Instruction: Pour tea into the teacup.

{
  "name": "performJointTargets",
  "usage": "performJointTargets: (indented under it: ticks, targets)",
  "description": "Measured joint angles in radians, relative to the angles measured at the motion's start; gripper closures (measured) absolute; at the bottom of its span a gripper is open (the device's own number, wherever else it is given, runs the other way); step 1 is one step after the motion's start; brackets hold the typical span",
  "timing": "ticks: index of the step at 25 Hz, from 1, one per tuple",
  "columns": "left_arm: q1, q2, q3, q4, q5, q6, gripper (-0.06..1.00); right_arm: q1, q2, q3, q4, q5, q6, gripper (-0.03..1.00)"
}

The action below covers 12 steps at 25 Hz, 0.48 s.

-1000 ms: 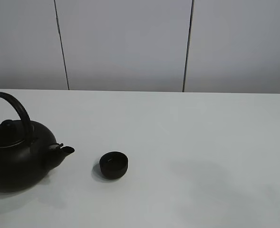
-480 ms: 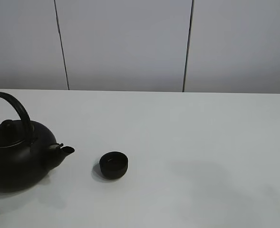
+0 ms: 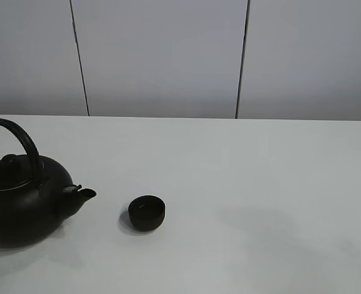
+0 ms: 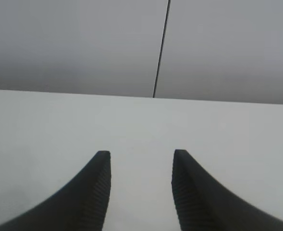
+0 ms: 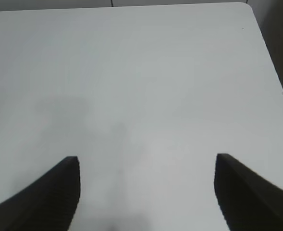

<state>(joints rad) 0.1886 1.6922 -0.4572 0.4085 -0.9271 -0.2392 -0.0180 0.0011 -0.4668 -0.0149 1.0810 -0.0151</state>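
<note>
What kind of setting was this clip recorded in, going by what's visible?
Most likely a lab or test bench rather than a home: a bare white table backed by plain grey wall panels with dark seams, holding only a black teapot and a small black teacup.

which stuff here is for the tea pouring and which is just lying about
For the job:
- teapot
- teacup, standing apart from the teapot's spout

Just there:
- white table
- grey wall panels behind it
Nothing else lies on the table.
</note>
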Motion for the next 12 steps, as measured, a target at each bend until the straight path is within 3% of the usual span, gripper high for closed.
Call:
performJointTargets:
  ticks: [3, 7, 9, 12]
  targets:
    - [0.000, -0.077, -0.126, 0.134, 0.202, -0.205, 0.64, 0.000, 0.000, 0.000, 0.000, 0.000, 0.000, 0.43]
    - [-0.008, -0.186, -0.252, 0.446, 0.386, -0.666, 0.64, 0.000, 0.000, 0.000, 0.000, 0.000, 0.000, 0.43]
    - [-0.035, -0.246, -0.288, 0.597, 0.480, -0.816, 0.64, 0.000, 0.000, 0.000, 0.000, 0.000, 0.000, 0.43]
    - [-0.073, -0.334, -0.325, 0.685, 0.579, -0.932, 0.64, 0.000, 0.000, 0.000, 0.000, -0.001, 0.001, 0.43]
